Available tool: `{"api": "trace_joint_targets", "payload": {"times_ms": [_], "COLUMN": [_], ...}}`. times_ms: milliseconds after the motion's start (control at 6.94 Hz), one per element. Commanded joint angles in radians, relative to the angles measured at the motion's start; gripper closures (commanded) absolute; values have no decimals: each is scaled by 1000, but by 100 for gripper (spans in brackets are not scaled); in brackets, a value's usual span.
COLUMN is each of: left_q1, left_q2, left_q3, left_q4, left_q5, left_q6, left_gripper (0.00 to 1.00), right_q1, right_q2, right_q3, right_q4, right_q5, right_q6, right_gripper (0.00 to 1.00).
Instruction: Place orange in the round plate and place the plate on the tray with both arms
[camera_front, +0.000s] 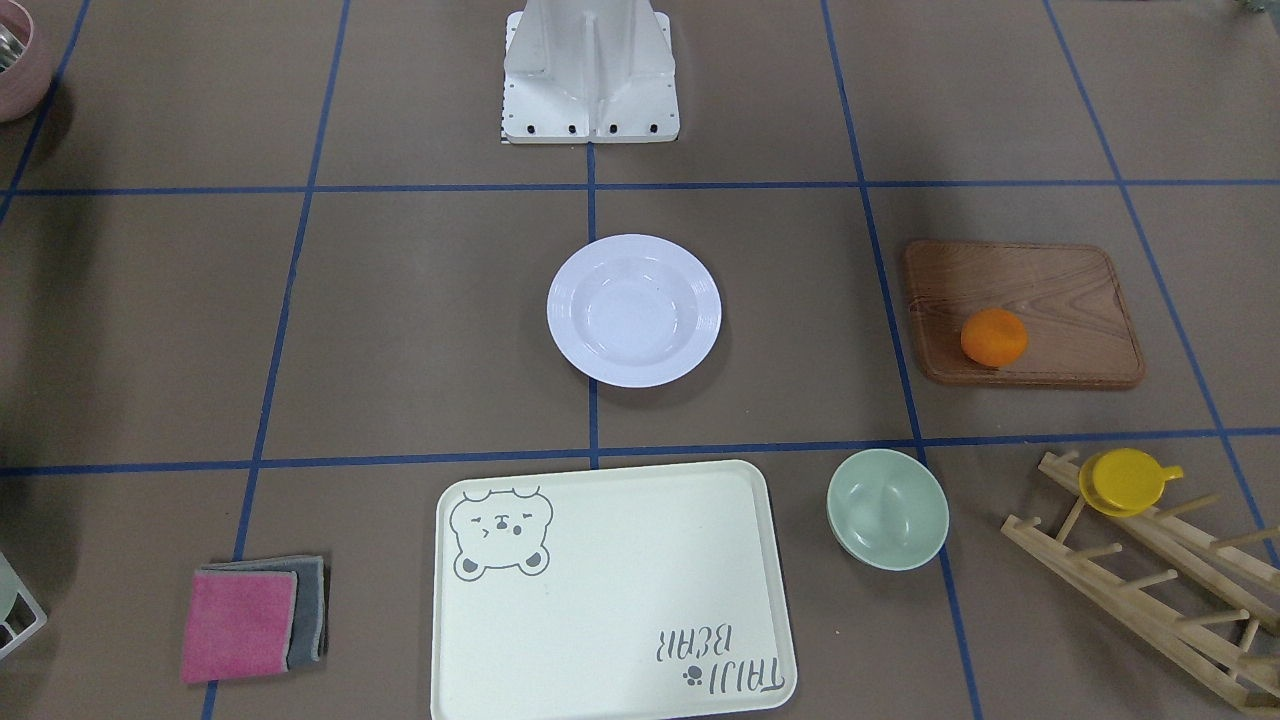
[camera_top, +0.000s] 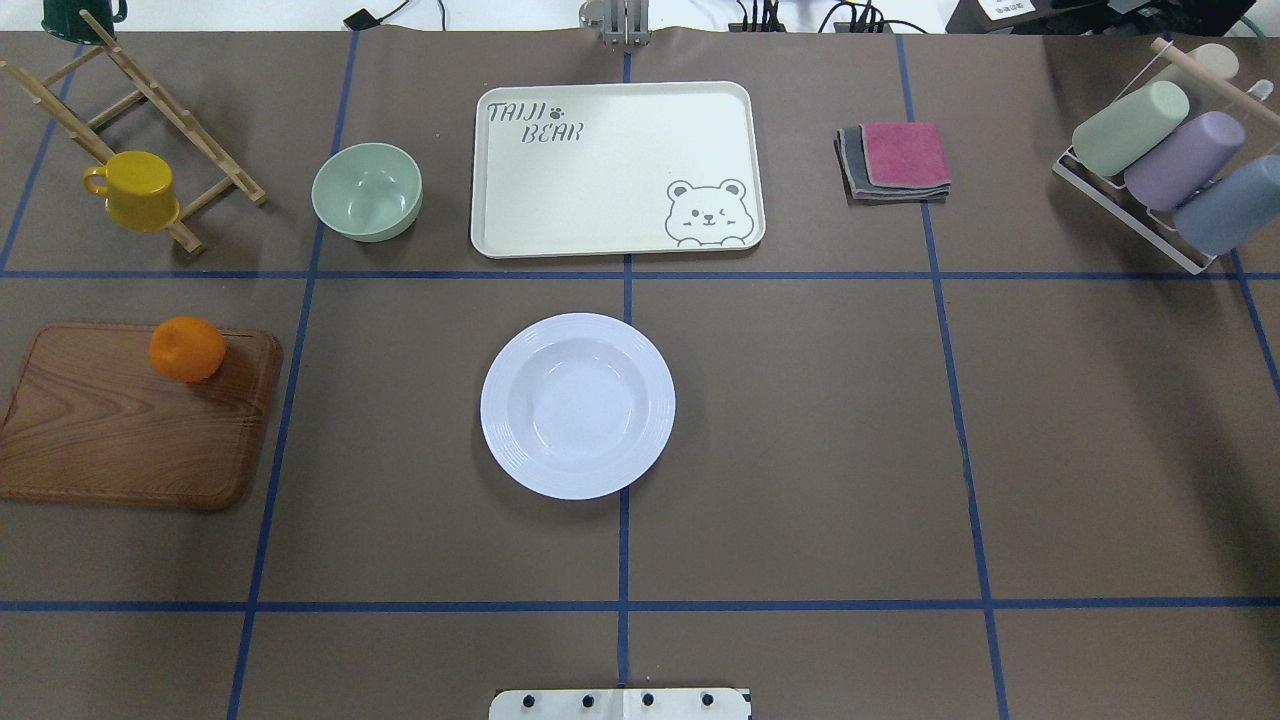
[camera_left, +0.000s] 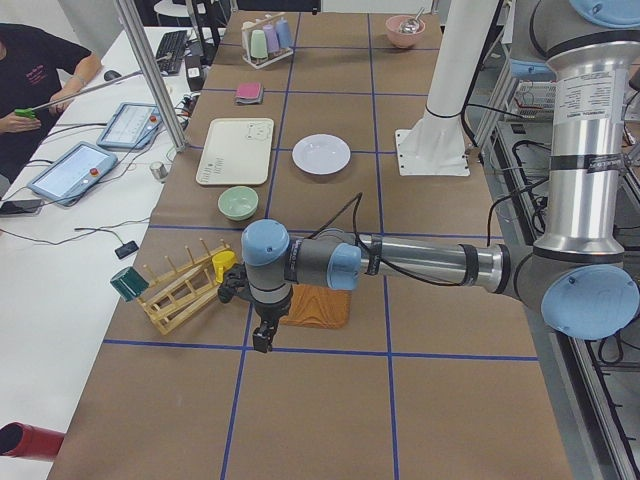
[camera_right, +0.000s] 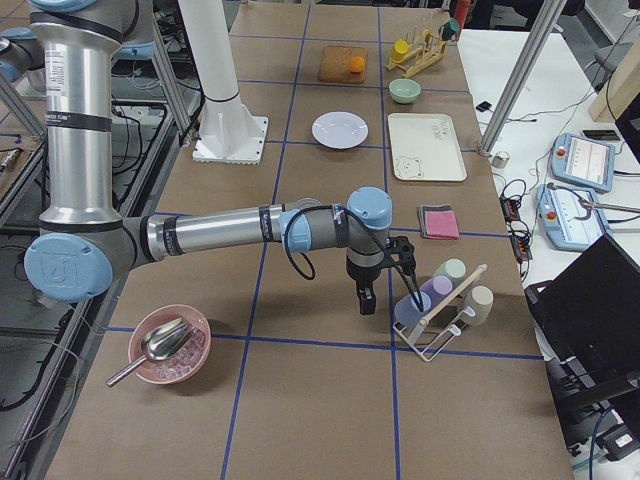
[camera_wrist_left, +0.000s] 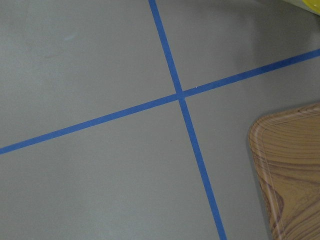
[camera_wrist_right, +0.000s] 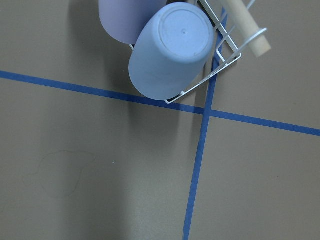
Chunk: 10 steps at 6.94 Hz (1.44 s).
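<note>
The orange (camera_top: 187, 348) lies on the far corner of a brown wooden board (camera_top: 130, 415) on the table's left side. The white round plate (camera_top: 577, 405) sits empty at the table's middle. Beyond it lies the cream bear tray (camera_top: 615, 165), also empty. My left gripper (camera_left: 262, 342) hangs fingers-down just outside the board's end, and the left wrist view catches only the board's corner (camera_wrist_left: 292, 165). My right gripper (camera_right: 367, 300) hangs beside a wire cup rack (camera_right: 440, 300). Both show only in the side views, so I cannot tell whether they are open or shut.
A pale-green bowl (camera_top: 367, 190) stands left of the tray. A yellow cup (camera_top: 135, 190) hangs on a wooden peg rack (camera_top: 150, 110). Folded cloths (camera_top: 895, 160) lie right of the tray. A pink bowl with a spoon (camera_right: 168, 345) sits near the right arm. A person (camera_left: 40, 70) sits beside the table.
</note>
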Motion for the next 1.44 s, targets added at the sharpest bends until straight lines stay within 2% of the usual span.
{"api": "trace_joint_targets", "payload": {"times_ms": [0,432,577,865,1009,1297], "left_q1": [0,2,15,240,297,371], "left_q2": [0,-2,-12,-102,-162,-216], "left_q3": [-2,-8,-31,-93,-93,-67], "left_q4": [0,0,-18,-54,-52,-54], "left_q5": [1,-1,-12,-9,-10,-10], "left_q6": [0,-27,-183,-518,-602,-623], "left_gripper": [1,1,1,1,1,1], "right_q1": [-6,-9,-9,-54,-81,-206], "right_q2": [3,8,10,58,74,142], "right_q3": [1,1,-2,37,86,120], "right_q4": [0,0,0,0,-2,-2], "right_q5": [1,1,-1,1,5,14], "right_q6": [-1,-1,-7,-1,-1,35], "right_gripper": [0,0,0,0,0,0]}}
